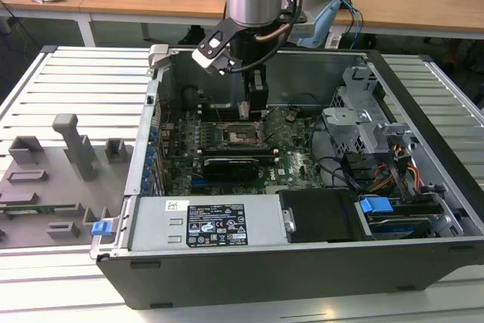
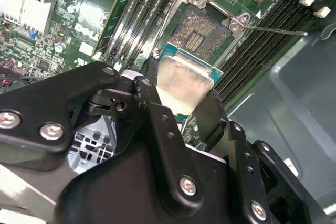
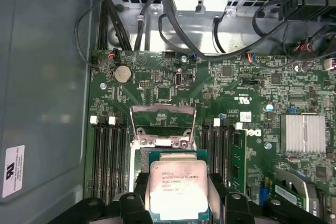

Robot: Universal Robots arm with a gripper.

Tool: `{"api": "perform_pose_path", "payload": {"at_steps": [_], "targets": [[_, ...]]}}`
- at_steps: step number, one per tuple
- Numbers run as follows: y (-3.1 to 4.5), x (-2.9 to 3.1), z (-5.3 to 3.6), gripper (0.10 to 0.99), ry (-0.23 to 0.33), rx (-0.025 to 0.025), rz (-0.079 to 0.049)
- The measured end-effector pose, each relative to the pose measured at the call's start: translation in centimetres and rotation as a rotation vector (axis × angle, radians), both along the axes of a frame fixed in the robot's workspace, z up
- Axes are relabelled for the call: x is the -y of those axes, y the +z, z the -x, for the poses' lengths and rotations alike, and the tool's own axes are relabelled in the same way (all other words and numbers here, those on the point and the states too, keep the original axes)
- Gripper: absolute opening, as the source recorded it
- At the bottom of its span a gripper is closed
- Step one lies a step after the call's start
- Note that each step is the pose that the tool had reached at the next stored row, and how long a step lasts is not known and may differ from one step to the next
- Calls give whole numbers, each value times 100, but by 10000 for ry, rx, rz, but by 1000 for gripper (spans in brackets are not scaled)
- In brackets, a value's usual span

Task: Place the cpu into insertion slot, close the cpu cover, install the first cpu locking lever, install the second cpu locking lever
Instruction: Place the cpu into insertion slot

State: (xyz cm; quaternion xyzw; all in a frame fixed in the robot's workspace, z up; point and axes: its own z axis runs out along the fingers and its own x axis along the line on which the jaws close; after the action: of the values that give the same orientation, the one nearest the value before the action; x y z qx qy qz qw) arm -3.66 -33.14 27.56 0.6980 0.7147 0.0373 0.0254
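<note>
One small flat square cpu [image 3: 178, 182], silver-grey on top with a pale edge, sits clamped between the black fingers [image 3: 217, 188] of your end effector [image 3: 177, 199], which is closed on two opposite sides of it. You hold it just over the square black-framed insertion slot [image 2: 202, 30]; whether the two touch cannot be told. The thin silver-grey metal cpu cover [image 3: 163, 109] stands raised beside the slot. Around them spreads the green motherboard [image 3: 231, 93], inside the open dark computer case [image 1: 249, 285] on the grey slatted counter [image 1: 76, 73].
</note>
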Motion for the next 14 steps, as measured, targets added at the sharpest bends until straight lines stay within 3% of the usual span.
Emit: {"api": "perform_pose_path", "payload": {"at_steps": [14], "targets": [[-161, -7, 40, 529, -82, 1, 18]]}}
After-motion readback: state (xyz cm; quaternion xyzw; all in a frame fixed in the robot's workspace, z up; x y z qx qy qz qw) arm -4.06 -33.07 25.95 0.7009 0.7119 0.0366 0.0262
